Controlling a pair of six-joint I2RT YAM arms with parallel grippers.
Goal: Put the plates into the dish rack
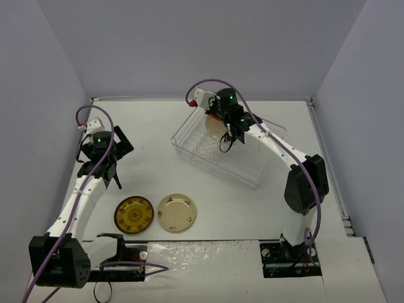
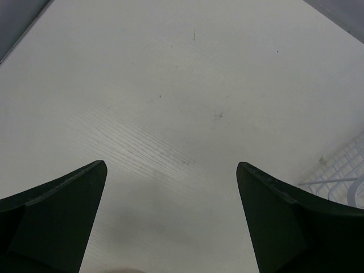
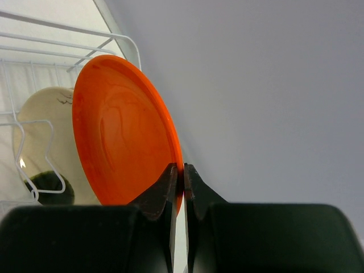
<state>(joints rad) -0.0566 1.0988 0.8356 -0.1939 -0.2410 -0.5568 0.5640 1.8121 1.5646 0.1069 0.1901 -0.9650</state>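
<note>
White table (image 1: pixel 151 126), pale grey walls (image 1: pixel 189 44). The right gripper (image 3: pixel 183 168) pinches the rim of the orange plate (image 3: pixel 122 142), upright in the rack (image 1: pixel 252 169) toward the far edge, beside a patched plate (image 3: pixel 40 136). The left gripper (image 2: pixel 170 165) hangs wide apart, empty. A brown plate (image 1: pixel 134 214) and a cream plate (image 1: pixel 177 213) lie flat by the near edge.

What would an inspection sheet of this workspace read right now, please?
Surface: white table, faint scuffs.
Job's things: silvery wire dish rack holds a cream round plate with dark patch; orange-red round plate upright beside it; dark brown yellow-patterned plate and cream brown-motif plate flat on the table.
Clutter: nothing seen.
Grippers: left gripper open over bare table; right gripper shut on the orange-red plate's rim.
Cables: purple cables along both arms.
Surroundings: plain grey walls.
</note>
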